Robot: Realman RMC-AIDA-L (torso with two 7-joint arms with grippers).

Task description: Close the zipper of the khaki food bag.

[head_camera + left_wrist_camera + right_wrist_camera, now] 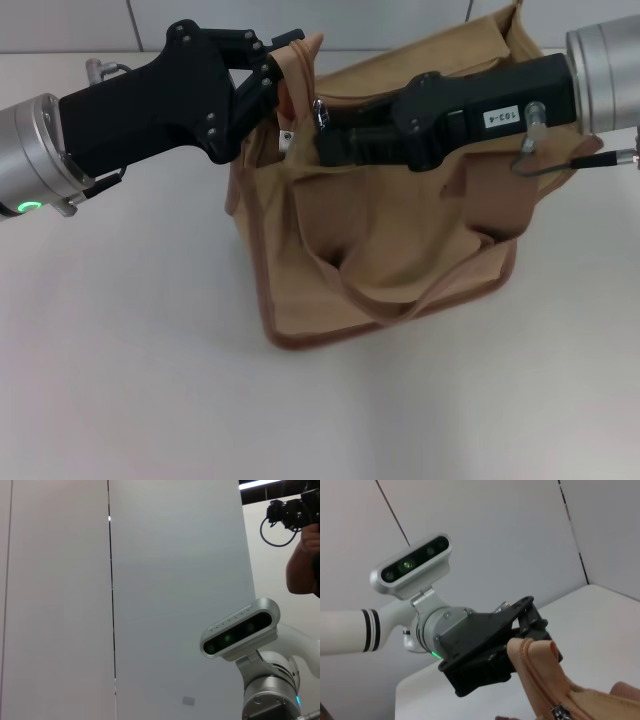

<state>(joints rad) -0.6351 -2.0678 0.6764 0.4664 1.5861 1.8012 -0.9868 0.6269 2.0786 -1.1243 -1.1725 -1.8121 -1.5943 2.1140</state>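
Sitting on the pale table is the khaki food bag, upright on its flat bottom, one wide loop handle drooping down its front face. The left gripper is at the bag's top corner on the robot's left, its black fingers clenched on the raised fabric end of that corner; the right wrist view shows the same pinch, with the tan tip poking out between the fingers. The right gripper lies across the bag's top, reaching toward that same corner, its fingertips right at the zipper, where the small silver pull tab stands. Whether those jaws actually grip the tab, I cannot tell. A white tiled wall stands behind the bag.
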